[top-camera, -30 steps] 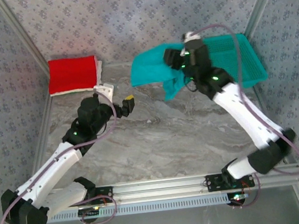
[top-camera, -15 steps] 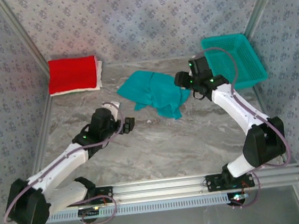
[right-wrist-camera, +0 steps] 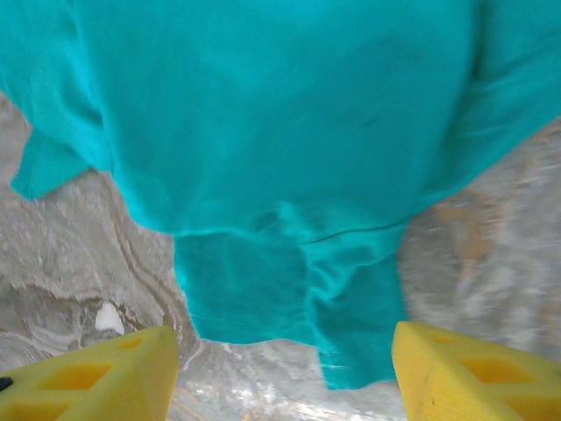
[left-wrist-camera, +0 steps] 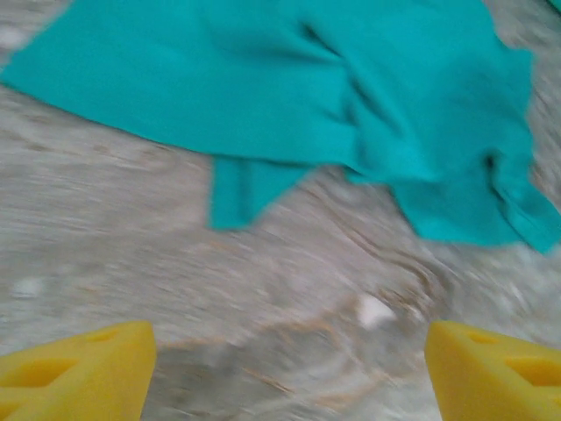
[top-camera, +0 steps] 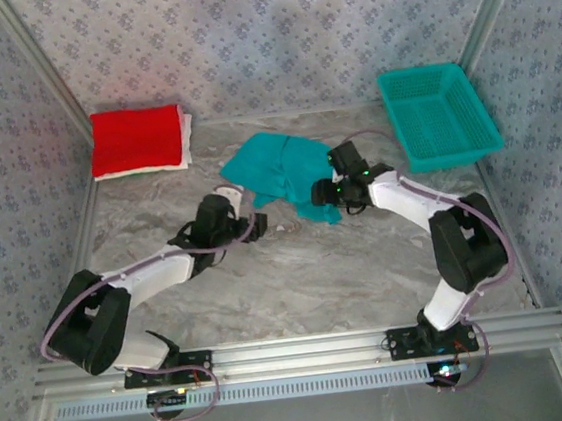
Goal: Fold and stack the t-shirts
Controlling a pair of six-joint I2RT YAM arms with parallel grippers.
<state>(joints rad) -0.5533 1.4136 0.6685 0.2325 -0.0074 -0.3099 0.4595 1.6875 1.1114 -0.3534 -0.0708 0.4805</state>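
Observation:
A crumpled teal t-shirt (top-camera: pixel 279 173) lies on the marble table behind both grippers. In the left wrist view the teal t-shirt (left-wrist-camera: pixel 307 96) spreads across the top, and my left gripper (left-wrist-camera: pixel 289 377) is open over bare table just short of its near-left edge. My left gripper (top-camera: pixel 252 222) sits low by that edge. My right gripper (top-camera: pixel 322 194) is at the shirt's near-right hem. In its wrist view the right gripper (right-wrist-camera: pixel 285 377) is open, and the shirt's hem (right-wrist-camera: pixel 289 298) hangs just ahead of its yellow fingertips (right-wrist-camera: pixel 88 377). A folded red t-shirt (top-camera: pixel 136 138) rests on a white one (top-camera: pixel 187 138) at the back left.
A teal mesh basket (top-camera: pixel 439 113) stands at the back right against the metal frame. Patterned walls close in the back and sides. A small white speck (top-camera: pixel 285 228) lies on the table between the grippers. Bare marble stretches toward the arm bases.
The right arm dragged the teal t-shirt out of the basket onto the table, then dropped to its near hem. The left arm swung right toward the shirt, its jaws narrowing a little.

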